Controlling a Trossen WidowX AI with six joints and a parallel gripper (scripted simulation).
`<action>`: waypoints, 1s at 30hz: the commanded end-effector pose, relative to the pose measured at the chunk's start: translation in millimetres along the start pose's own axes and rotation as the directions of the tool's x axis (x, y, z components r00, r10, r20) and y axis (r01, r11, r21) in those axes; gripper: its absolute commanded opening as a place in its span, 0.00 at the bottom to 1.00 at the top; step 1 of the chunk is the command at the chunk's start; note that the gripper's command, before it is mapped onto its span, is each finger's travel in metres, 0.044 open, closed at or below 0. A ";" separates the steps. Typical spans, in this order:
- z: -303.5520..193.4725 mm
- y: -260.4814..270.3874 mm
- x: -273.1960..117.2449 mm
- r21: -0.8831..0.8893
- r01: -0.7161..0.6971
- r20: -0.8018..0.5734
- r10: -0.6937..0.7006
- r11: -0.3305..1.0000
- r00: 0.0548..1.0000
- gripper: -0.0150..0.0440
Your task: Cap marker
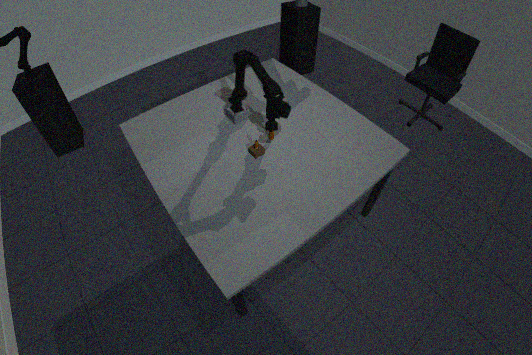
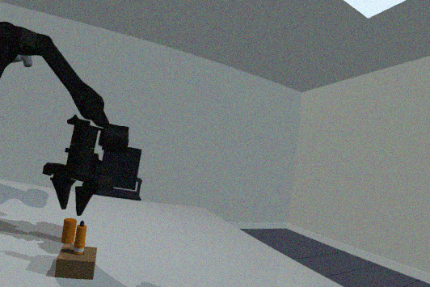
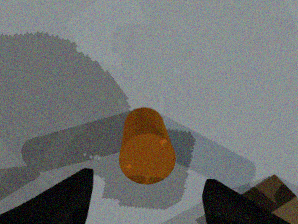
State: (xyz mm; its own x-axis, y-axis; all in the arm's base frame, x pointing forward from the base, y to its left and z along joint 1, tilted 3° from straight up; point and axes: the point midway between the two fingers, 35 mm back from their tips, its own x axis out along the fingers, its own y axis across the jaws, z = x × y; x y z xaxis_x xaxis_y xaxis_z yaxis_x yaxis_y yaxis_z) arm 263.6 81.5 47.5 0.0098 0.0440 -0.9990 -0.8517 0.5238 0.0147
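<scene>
The orange cap (image 1: 271, 136) (image 2: 69, 230) (image 3: 147, 157) stands upright on the table, a little behind the holder block in the exterior view. The orange marker (image 1: 256, 145) (image 2: 81, 236) stands upright in the brown holder block (image 1: 256, 152) (image 2: 75, 268) (image 3: 271, 191), its dark tip uncovered. The marker does not show in the wrist view. My gripper (image 1: 271, 129) (image 2: 71, 212) (image 3: 149, 183) is open and empty, pointing down above the cap. In the wrist view the cap's top shows centred between the fingers, slightly ahead of the tips.
The pale table (image 1: 310, 190) (image 2: 194, 242) carries the arm's base and dark arm shadows. The holder block is close to the cap, at the lower right of the wrist view. An office chair (image 1: 440, 67) and black pedestals (image 1: 299, 37) (image 1: 47, 110) stand off the table.
</scene>
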 end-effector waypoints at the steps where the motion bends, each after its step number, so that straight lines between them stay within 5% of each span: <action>1: 1.5 1.1 5.8 0.002 -0.002 0.005 0.002 1.000 1.000 0.67; 30: 1.3 0.9 52.4 0.002 -0.002 0.005 0.002 1.000 1.000 0.67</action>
State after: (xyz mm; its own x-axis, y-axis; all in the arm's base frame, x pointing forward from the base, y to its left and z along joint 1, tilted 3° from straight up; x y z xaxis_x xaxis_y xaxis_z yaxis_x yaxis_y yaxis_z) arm 264.8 84.5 0.5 0.0117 0.0448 -0.9989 -0.8525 0.5225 0.0135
